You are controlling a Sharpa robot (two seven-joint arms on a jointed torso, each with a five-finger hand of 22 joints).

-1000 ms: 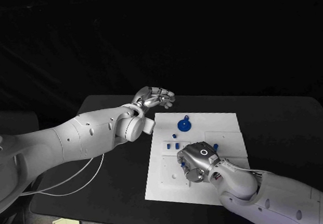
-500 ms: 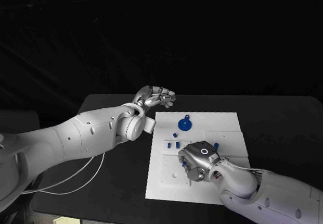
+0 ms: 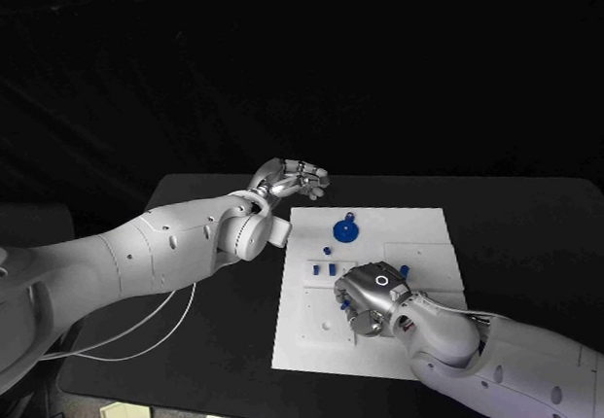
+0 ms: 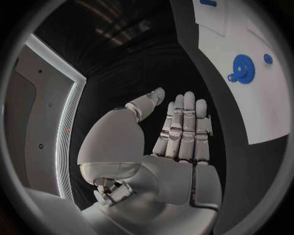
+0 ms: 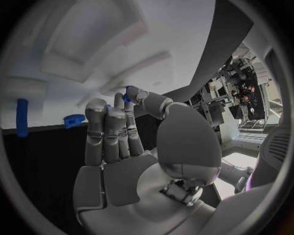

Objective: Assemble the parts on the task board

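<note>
My right hand (image 3: 370, 299) sits over the middle of the board (image 3: 424, 231), palm down, and in the right wrist view its thumb and a fingertip pinch a small blue part (image 5: 127, 95), other fingers (image 5: 104, 129) standing straight and close together. Left hand (image 3: 292, 181) hangs just off the board's far-left corner over the table (image 3: 528, 220), holding nothing; left wrist view shows its fingers (image 4: 183, 125) straight and side by side, thumb apart, so released. On the board: blue gear (image 3: 344, 232) near the far edge, a tiny blue piece (image 3: 349, 215) just beyond it toward that edge. A few small blue pegs (image 3: 322, 266) lie between the gear and my right hand, on the board's left half. Another blue bit (image 3: 403, 272) is touching or just beside the right hand, on its far-right side; can't tell which. Right wrist view also catches a blue peg (image 5: 22, 117) and a small toothed blue piece (image 5: 74, 120) on the board near my fingers.
</note>
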